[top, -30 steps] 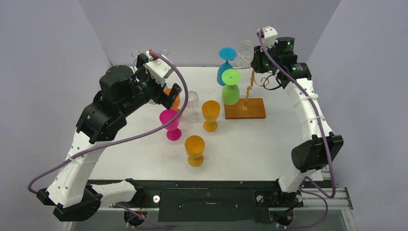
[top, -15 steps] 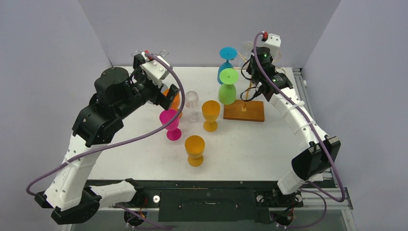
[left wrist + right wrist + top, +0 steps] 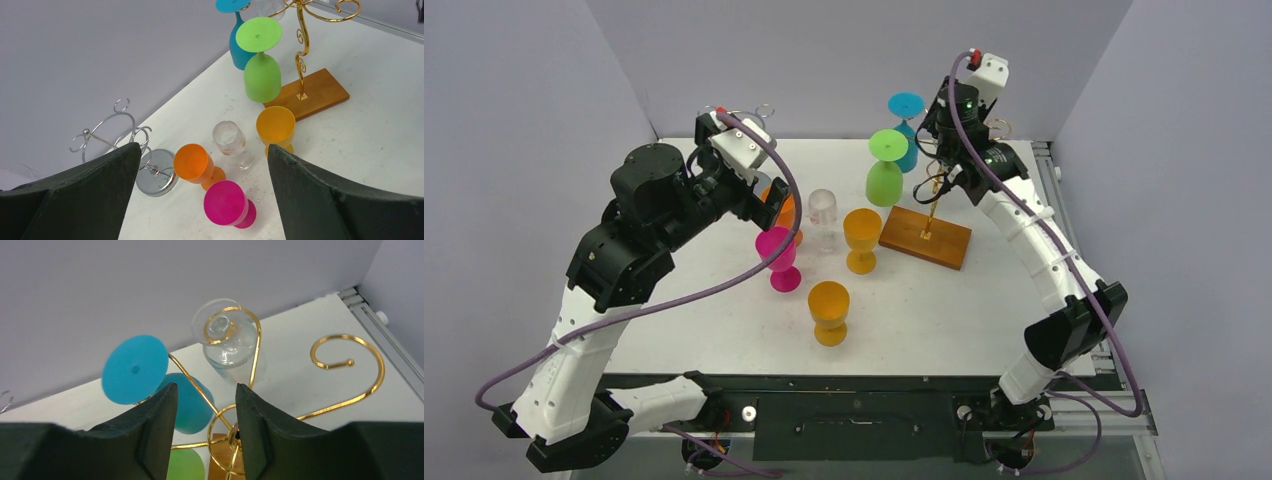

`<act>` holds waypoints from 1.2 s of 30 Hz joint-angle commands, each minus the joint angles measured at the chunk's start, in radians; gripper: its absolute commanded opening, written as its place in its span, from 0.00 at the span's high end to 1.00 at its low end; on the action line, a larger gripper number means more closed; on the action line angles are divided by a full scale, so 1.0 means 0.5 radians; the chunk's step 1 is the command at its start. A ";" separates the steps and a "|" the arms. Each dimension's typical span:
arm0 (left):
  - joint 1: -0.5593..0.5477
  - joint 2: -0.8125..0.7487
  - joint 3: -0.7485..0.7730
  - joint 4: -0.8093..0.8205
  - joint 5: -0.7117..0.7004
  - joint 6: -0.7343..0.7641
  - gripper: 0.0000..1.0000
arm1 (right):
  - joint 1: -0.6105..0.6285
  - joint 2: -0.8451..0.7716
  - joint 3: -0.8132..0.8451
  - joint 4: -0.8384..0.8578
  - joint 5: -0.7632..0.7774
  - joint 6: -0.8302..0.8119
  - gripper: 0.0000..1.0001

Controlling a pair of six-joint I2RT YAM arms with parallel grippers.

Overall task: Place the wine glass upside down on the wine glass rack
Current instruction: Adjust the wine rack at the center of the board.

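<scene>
White tabletop (image 3: 984,300) and pale lilac walls frame two robot arms working among coloured glassware. Only the right wrist camera gives a clear sight of the clear wine glass (image 3: 227,347). It hangs bowl down at the far side of the gold rack (image 3: 301,65), with its round foot caught in a curled wire hook. From overhead it is hard to make out behind the right arm. The right gripper (image 3: 206,387) hovers just above the rack's centre with its dark jaws parted and no glass between them. Thin gold wire shows in the gap, though whether it touches the jaws cannot be told.

The left gripper (image 3: 202,150) hangs spread wide and empty above the standing glasses. Its camera alone shows in full the silver wire rack (image 3: 157,172) with its round, shiny metal foot.

The gold rack is slender scrolled wire rising from a flat wooden base (image 3: 926,237). It carries three inverted glasses: the clear one, a matte blue glass (image 3: 135,369) and a green glass (image 3: 262,75).

Five more glasses stand upright on the table. They are an orange glass (image 3: 192,162), a magenta glass (image 3: 225,202), a transparent stemmed glass (image 3: 229,140) and an amber glass (image 3: 275,125). The fifth, a second amber glass (image 3: 828,308), is seen only from overhead, nearest the arms.
</scene>
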 commanded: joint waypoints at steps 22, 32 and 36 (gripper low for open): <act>0.014 0.006 0.051 0.039 0.019 0.004 0.04 | -0.525 0.173 0.761 -1.149 -1.822 -1.299 0.30; 0.014 0.025 0.069 0.046 0.019 0.009 0.04 | -0.511 0.214 0.779 -1.185 -1.743 -1.364 0.29; 0.018 0.023 0.068 0.040 0.019 0.011 0.04 | -0.460 0.294 0.841 -1.228 -1.663 -1.387 0.30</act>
